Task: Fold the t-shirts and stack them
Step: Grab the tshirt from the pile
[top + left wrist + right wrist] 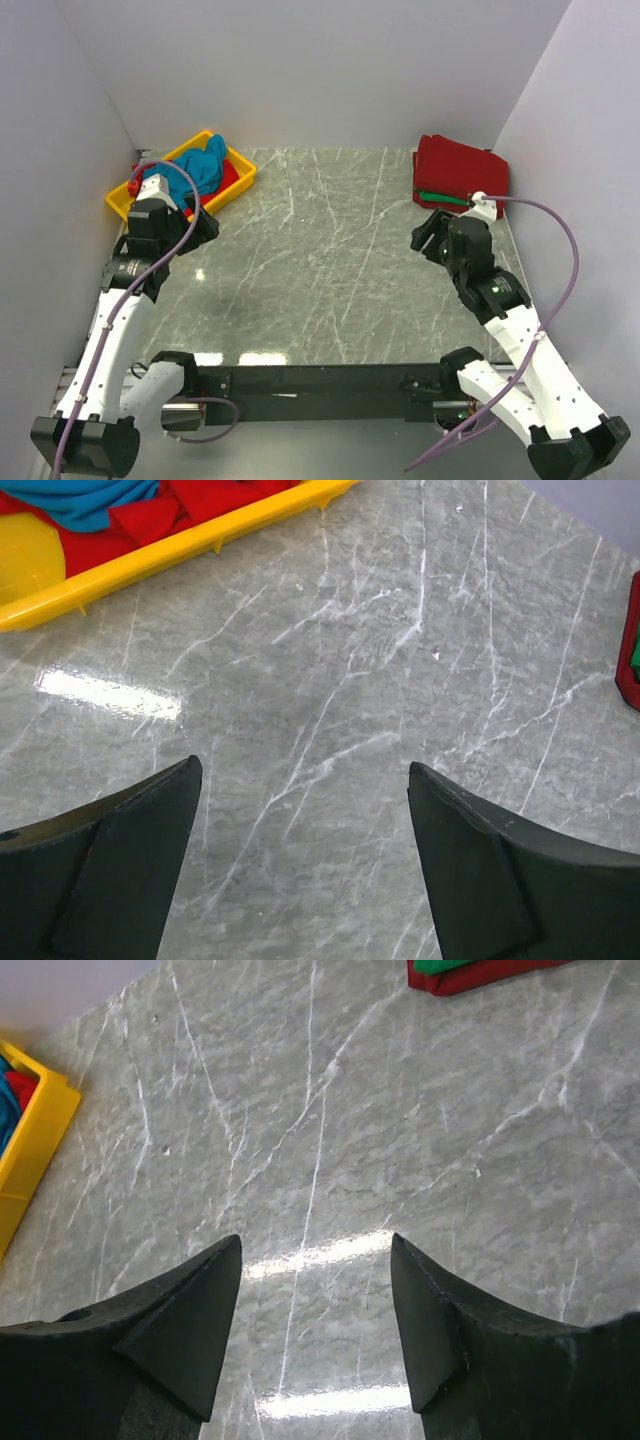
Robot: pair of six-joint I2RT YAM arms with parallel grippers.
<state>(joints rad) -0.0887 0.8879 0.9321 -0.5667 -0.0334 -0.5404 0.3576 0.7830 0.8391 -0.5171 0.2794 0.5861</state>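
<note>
A crumpled teal-blue t-shirt (203,163) lies on a red one (237,172) inside the yellow tray (122,204) at the back left. The tray's rim (180,546), teal cloth (80,498) and red cloth (150,520) show at the top of the left wrist view. At the back right sits a folded stack: a red t-shirt (458,166) over a green one (440,197), whose corner (470,972) appears in the right wrist view. My left gripper (305,770) hangs open over bare table beside the tray. My right gripper (317,1242) is open over bare table just in front of the stack.
The grey marble tabletop (330,260) is boxed in by white walls at the left, back and right. The yellow tray (30,1140) also shows at the left edge of the right wrist view. Purple cables loop off both arms.
</note>
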